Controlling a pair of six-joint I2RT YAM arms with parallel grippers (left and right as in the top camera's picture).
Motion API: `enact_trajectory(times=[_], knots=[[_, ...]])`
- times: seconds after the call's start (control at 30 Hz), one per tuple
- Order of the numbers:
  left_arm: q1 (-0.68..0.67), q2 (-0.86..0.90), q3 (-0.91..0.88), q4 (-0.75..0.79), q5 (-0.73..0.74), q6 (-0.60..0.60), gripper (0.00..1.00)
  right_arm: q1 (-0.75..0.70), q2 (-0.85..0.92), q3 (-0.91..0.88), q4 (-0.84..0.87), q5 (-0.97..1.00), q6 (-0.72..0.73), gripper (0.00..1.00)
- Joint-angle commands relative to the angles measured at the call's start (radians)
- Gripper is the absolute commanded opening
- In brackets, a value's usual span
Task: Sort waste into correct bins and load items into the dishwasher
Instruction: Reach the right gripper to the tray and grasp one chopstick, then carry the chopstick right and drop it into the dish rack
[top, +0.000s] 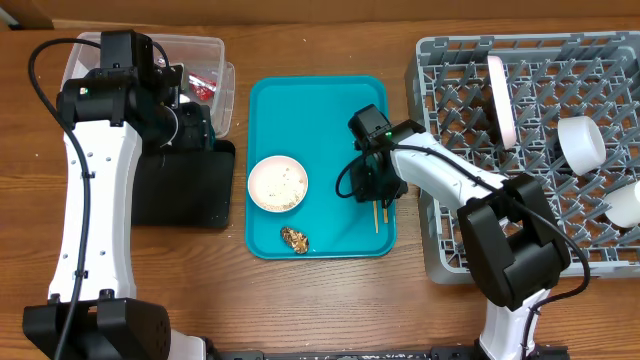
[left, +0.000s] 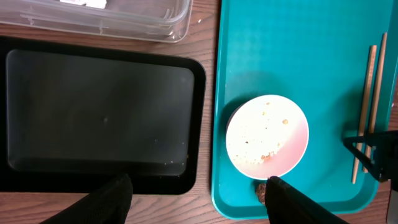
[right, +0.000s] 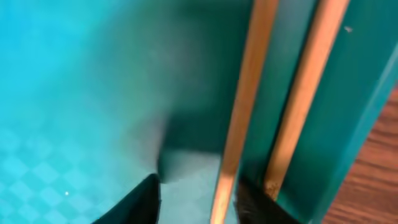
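The chopsticks lie side by side on the teal tray, close to its 3 o'clock rim, with their long axis running about 12 to 6 in the overhead view. The right hand is directly over them and far nearer than the left. Its fingers are partly spread across that axis, one on each side of the inner stick. The finger at 3 o'clock sits at the foot of the outer stick, so the hand probably straddles only one stick, though the wrist view is too close to be sure. A gap shows beside the 9 o'clock finger, so nothing is pinched yet. The grey dish rack stands on the surface at 3 o'clock of this hand. The left hand hangs partly open and empty over the black tray.
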Motion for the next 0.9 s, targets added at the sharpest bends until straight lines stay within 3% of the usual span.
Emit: enact_trajectory(times=[0.0, 0.17, 0.47, 0.57, 0.87], knots=[[-0.003, -0.006, 0.013, -0.003, 0.005, 0.004, 0.7, 0.003, 0.009, -0.029, -0.004, -0.002, 0.011, 0.29], [-0.003, -0.006, 0.013, -0.002, 0.005, 0.004, 0.7, 0.003, 0.009, -0.029, -0.047, -0.002, 0.027, 0.17], [-0.003, -0.006, 0.013, -0.003, 0.005, 0.004, 0.71, 0.003, 0.009, -0.029, -0.049, -0.088, 0.03, 0.13], [-0.003, -0.006, 0.013, -0.003, 0.005, 0.004, 0.7, 0.003, 0.008, -0.023, -0.046, -0.097, 0.031, 0.04], [-0.003, -0.006, 0.013, -0.003, 0.005, 0.004, 0.7, -0.013, -0.116, 0.054, -0.101, -0.003, 0.033, 0.04]])
